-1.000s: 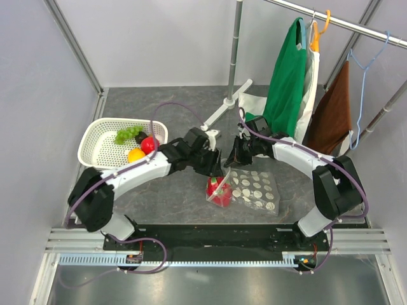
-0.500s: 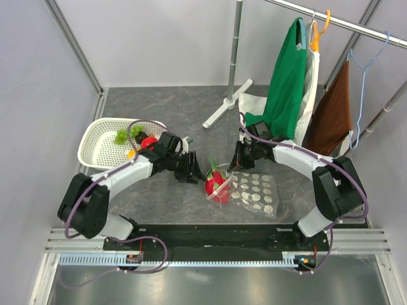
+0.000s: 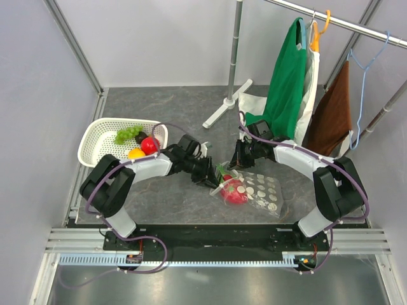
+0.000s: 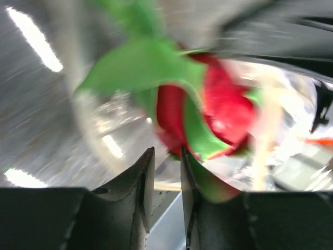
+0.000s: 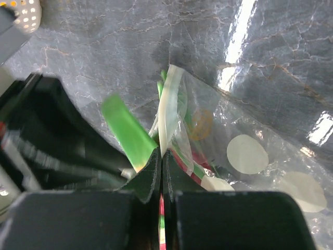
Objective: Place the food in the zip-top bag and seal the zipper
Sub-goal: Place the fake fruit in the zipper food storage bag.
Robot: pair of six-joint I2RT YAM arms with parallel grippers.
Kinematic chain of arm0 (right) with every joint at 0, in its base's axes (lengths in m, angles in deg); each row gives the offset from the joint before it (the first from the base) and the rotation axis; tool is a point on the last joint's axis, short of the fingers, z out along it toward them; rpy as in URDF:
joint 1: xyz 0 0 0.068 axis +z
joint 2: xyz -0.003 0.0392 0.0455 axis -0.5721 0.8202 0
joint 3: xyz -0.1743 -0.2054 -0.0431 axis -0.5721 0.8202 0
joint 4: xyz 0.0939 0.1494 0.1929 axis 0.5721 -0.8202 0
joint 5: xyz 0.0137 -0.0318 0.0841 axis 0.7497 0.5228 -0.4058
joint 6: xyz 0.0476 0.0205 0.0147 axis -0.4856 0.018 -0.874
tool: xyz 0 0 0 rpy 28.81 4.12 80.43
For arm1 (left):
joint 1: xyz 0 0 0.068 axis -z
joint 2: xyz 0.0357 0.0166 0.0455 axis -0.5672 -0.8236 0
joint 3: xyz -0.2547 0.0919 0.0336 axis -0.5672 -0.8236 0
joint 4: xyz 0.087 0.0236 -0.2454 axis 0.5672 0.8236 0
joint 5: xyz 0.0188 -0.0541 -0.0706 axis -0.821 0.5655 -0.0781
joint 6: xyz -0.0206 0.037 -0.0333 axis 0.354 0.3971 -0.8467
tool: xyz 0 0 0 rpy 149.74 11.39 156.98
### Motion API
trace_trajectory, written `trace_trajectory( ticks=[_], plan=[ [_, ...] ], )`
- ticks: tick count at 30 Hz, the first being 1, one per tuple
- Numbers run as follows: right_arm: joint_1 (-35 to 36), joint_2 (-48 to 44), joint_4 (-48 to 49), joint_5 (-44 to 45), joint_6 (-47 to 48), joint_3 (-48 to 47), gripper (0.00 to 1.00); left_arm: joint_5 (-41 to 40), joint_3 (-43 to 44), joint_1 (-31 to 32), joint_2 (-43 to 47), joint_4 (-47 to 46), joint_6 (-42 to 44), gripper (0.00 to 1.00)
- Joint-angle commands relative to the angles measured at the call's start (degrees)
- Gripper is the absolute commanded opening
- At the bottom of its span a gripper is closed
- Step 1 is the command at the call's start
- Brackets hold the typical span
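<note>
Right gripper (image 5: 159, 155) is pinched tight on the zipper (image 5: 167, 112), the pale strip at the mouth of the zip-top bag (image 3: 262, 192). Left gripper (image 4: 165, 165) sits at that same mouth. Its fingers are close together with a thin gap, but the wrist view is blurred, so I cannot tell if it holds anything.

At the upper left of the top view stands a white basket (image 3: 89, 145). In it are a green bunch (image 3: 129, 133), a yellow-orange fruit (image 3: 136, 153) and a small red fruit (image 3: 150, 145). At the upper right hang a green garment (image 3: 286, 76) and a brown cloth (image 3: 332, 111).

The bag lies in the middle, clear with white dots. The red food with green tips (image 3: 234, 190) lies inside it, near the open end.

Half a second ago that food stood up at the mouth, and the left gripper was a little higher, close to the bag.
</note>
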Motion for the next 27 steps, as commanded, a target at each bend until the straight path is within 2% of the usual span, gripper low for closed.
trace_trajectory(
  ticks=[1, 2, 4, 6, 8, 10, 11, 14, 17, 20, 21, 24, 27],
  plan=[
    [0.0, -1.5, 2.0, -1.0, 2.1, -2.2, 0.00, -0.5, 6.0, 4.6, 1.8, -3.6, 8.4, 0.32],
    [-0.1, -1.3, 2.1, -1.7, 2.4, -2.5, 0.00, -3.6, 7.3, 7.5, 0.6, 0.5, 13.0, 0.32],
    [0.0, -1.6, 2.4, -2.2, 3.6, -3.6, 0.00, -5.8, 11.3, 9.5, -1.9, 5.5, 16.3, 0.32],
    [-0.1, -2.4, 3.1, -3.2, 4.6, -4.3, 0.00, -5.3, 13.3, 9.8, -5.0, 9.8, 18.0, 0.33],
    [0.0, -3.2, 3.1, -4.9, 5.3, -5.0, 0.00, -5.0, 13.1, 8.6, -4.2, 11.2, 19.3, 0.35],
    [-0.1, -4.1, 3.4, -5.8, 5.5, -5.1, 0.00, -3.3, 8.5, 4.9, 1.4, 8.6, 17.5, 0.42],
    [0.0, -4.9, 3.5, -6.3, 5.6, -5.2, 0.00, 0.2, 6.9, 3.4, 3.5, 6.0, 17.1, 0.44],
    [0.0, -6.4, 4.8, -8.0, 5.5, -4.8, 0.00, 3.2, 2.6, -1.5, 11.2, 5.6, 17.1, 0.50],
    [0.0, -8.1, 7.4, -9.4, 3.9, -3.9, 0.00, 2.6, -0.7, -4.2, 16.9, 5.8, 14.3, 0.60],
    [0.0, -9.4, 9.0, -11.6, 3.4, -3.4, 0.00, 2.1, -4.2, -4.8, 17.7, 5.4, 11.6, 0.69],
    [0.0, -9.7, 9.4, -12.2, 3.2, -3.6, 0.00, 2.0, -5.7, -4.8, 17.3, 4.7, 10.6, 0.78],
    [0.0, -11.9, 11.9, -13.8, 1.8, -3.3, 0.00, 1.9, -8.9, -5.5, 14.1, 1.6, 4.9, 0.79],
    [0.0, -14.0, 12.6, -14.8, 1.6, -3.6, 0.00, 2.8, -11.9, -6.6, 12.7, -6.0, -0.1, 0.80]
  ],
)
